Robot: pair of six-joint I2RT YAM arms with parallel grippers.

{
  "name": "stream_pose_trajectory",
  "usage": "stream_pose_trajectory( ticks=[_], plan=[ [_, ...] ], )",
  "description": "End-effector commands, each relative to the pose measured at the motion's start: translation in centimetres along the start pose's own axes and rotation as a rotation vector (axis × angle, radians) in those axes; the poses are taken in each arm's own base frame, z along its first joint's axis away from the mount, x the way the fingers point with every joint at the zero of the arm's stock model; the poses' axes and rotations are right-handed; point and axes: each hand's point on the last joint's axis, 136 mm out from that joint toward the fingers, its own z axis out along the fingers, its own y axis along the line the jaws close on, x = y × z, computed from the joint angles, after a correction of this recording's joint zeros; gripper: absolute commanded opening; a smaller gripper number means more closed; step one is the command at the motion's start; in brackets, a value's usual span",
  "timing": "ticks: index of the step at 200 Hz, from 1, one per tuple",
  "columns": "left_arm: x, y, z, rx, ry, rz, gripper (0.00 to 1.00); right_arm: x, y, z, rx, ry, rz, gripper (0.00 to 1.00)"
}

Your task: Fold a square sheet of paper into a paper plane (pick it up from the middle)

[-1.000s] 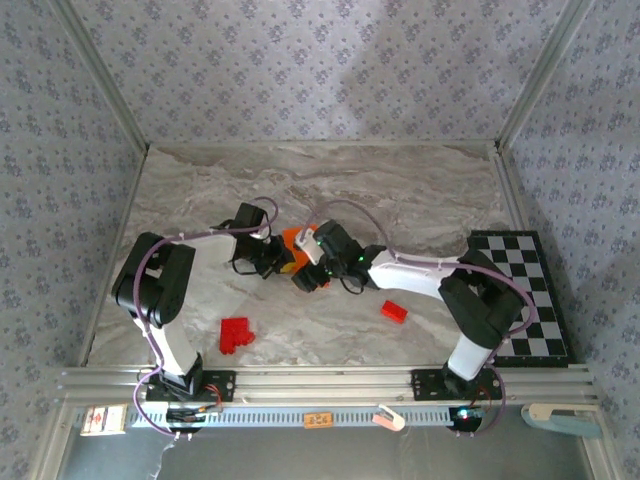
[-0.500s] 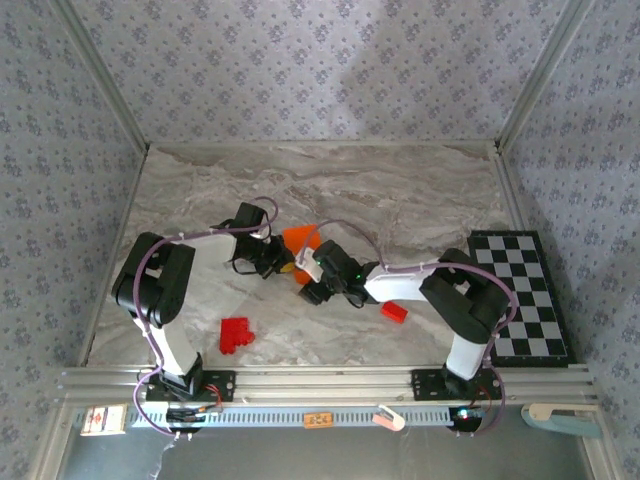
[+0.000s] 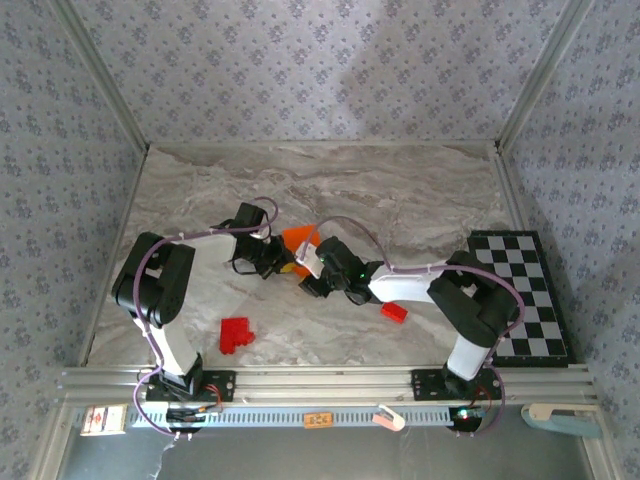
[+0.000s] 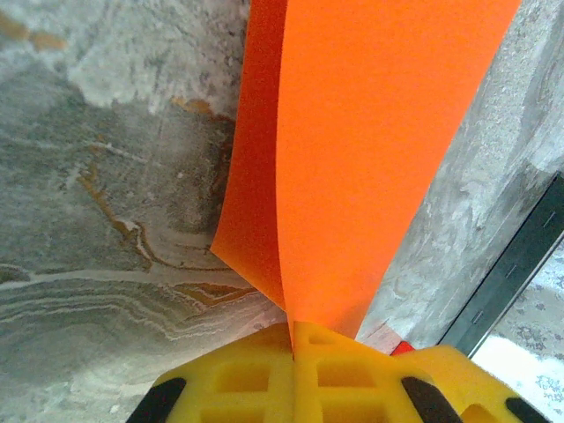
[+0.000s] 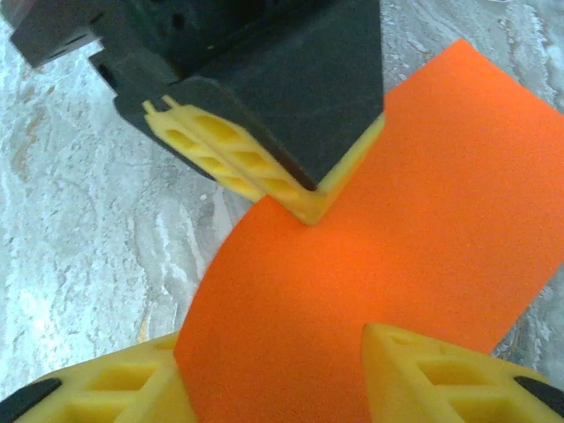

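Note:
The square sheet of paper (image 4: 370,150) is bright orange and stands doubled over, its two layers running down into the yellow fingers (image 4: 238,379) of my left gripper (image 4: 293,330), which is shut on its lower edge. From above, the paper (image 3: 300,238) shows just right of the left gripper (image 3: 280,262). In the right wrist view my right gripper (image 5: 278,388) is open, one finger on each side of the paper (image 5: 370,264), and the left gripper's black and yellow tip (image 5: 264,172) pinches the sheet from above. Seen from overhead, the right gripper (image 3: 308,274) sits just below the paper.
A cluster of small red blocks (image 3: 235,333) lies near the left arm's base and one red block (image 3: 393,311) by the right forearm. A chequered board (image 3: 525,300) lies at the table's right edge. The marble table (image 3: 400,190) is walled at the back and sides.
The right gripper has come down a little, still just to the lower right of the paper, and its jaws have narrowed. The left gripper has kept its hold in place.

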Motion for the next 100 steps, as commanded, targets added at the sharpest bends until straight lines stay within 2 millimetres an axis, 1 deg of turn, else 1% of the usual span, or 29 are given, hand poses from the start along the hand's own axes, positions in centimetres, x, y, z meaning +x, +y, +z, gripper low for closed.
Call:
stream_pose_trajectory(
  ticks=[1,25,46,66,79,100],
  plan=[
    [-0.2,-0.8,-0.5,0.008,-0.001,0.002,0.00,-1.2,0.9,0.0,-0.041,-0.021,-0.017,0.43],
    [-0.2,-0.8,-0.6,0.007,-0.001,0.003,0.00,-0.9,1.4,0.2,-0.064,-0.007,-0.028,0.34],
    [-0.2,-0.6,-0.5,0.001,-0.001,0.001,0.00,-0.9,1.8,0.2,-0.082,-0.004,-0.032,0.29],
    [-0.2,-0.6,-0.6,-0.003,-0.005,0.004,0.00,-1.0,1.9,0.2,-0.088,-0.004,-0.030,0.18],
    [-0.4,-0.2,-1.1,-0.026,-0.024,0.006,0.04,-1.1,1.9,0.2,-0.094,-0.004,-0.024,0.11],
    [-1.3,0.5,-2.6,-0.058,-0.094,0.004,0.15,-1.0,2.2,0.1,-0.119,0.012,0.002,0.04]
  ],
)
